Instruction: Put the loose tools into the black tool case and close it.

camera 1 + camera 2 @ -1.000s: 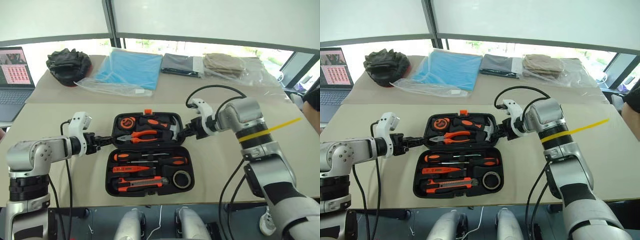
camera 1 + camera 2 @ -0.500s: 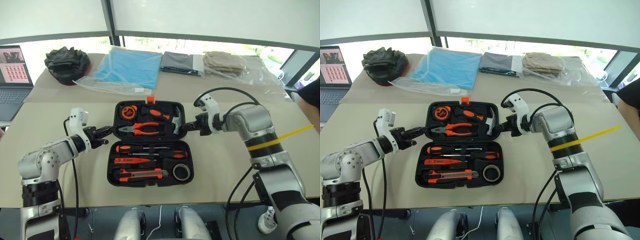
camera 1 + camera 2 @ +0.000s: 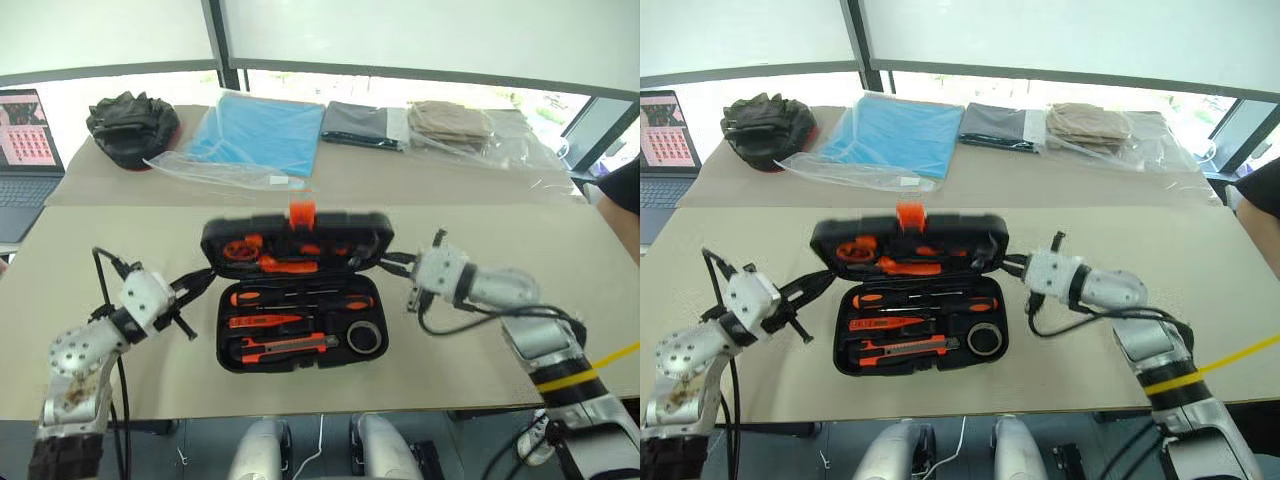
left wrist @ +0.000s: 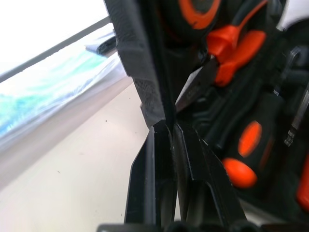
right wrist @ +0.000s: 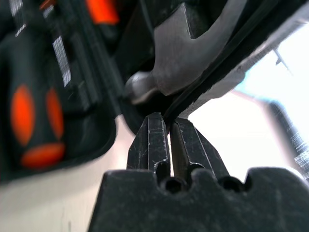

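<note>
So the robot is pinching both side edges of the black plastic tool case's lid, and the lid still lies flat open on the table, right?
Not flat. In the left eye view the black plastic tool case's lid is tilted up off the tan table, with the left gripper and right gripper pinching its side edges.

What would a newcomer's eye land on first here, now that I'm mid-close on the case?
The black tool case at the table's middle: its far half is tilted up off the table, orange latch on top, pinched at each end by the left hand and the right hand. The near half lies flat with the screwdrivers, utility knife and tape roll slotted in. A blue cloth lies beyond.
</note>
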You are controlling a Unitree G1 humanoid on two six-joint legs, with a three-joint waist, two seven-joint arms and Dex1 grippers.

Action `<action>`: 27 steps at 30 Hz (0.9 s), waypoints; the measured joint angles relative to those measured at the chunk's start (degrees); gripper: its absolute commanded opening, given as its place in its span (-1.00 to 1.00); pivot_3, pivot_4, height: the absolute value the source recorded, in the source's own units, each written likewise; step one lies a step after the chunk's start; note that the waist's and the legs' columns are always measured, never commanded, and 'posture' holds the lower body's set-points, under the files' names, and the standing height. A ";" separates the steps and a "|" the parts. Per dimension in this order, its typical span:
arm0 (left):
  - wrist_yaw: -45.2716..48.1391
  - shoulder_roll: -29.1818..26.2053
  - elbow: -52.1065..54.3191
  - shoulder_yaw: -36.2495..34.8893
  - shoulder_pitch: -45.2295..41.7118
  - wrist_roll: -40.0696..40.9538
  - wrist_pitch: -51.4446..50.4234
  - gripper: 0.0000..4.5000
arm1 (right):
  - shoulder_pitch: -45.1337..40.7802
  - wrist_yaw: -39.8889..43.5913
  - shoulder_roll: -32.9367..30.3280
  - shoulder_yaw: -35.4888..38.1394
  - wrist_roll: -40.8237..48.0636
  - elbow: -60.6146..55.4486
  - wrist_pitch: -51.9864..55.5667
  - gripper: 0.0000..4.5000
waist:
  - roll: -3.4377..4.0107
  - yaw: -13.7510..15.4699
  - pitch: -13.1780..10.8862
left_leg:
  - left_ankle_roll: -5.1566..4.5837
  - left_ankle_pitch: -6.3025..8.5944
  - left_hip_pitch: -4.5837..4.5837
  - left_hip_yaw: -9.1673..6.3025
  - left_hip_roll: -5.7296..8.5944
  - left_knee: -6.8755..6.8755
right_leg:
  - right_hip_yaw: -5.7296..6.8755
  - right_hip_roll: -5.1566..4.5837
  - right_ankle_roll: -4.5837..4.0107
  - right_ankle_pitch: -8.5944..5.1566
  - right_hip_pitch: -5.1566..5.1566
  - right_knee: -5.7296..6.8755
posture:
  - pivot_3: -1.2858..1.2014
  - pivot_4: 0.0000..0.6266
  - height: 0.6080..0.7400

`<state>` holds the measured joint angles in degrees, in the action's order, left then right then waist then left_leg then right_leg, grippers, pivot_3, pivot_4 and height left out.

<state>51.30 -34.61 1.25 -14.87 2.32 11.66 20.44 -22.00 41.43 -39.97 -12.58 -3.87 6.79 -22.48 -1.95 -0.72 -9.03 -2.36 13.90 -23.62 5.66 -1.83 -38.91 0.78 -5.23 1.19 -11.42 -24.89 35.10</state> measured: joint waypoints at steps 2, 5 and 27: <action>0.29 -0.58 0.04 0.35 1.97 -0.36 2.88 -0.70 | 0.54 -2.09 0.02 0.00 -2.20 1.39 -3.48 -0.82 | 0.00 0.12 0.00 | 0.00 -0.01 0.14 0.02 0.00 -0.02 | -0.02 -0.05 -0.01 -0.01 0.13 -0.01 | 0.03 -0.52 1.00; 2.20 -4.28 -0.77 -0.30 9.58 -0.63 3.41 -0.26 | 5.48 -4.03 -2.98 0.74 -5.15 2.98 -7.50 -0.40 | 0.01 0.24 0.04 | -0.11 0.07 0.44 0.05 -0.01 0.01 | -0.02 -0.13 -0.18 -0.28 0.46 -0.06 | 0.03 -0.52 1.00; 3.30 -6.53 -8.66 8.77 -16.34 4.15 -21.83 -0.99 | 31.88 15.98 -16.38 5.44 20.91 -29.15 25.82 -1.00 | -0.02 1.02 0.14 | -0.07 0.04 0.56 0.06 -0.12 -0.10 | -0.06 0.05 0.17 -0.08 0.58 0.02 | 0.03 -0.52 1.00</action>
<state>54.60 -41.14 -7.41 -6.10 -14.02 15.81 -1.39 9.88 57.41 -56.35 -7.14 17.04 -22.37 3.34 -1.98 0.30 -8.89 -2.43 13.94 -23.06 5.73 -1.95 -39.00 0.72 -5.18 1.36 -11.51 -24.31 35.12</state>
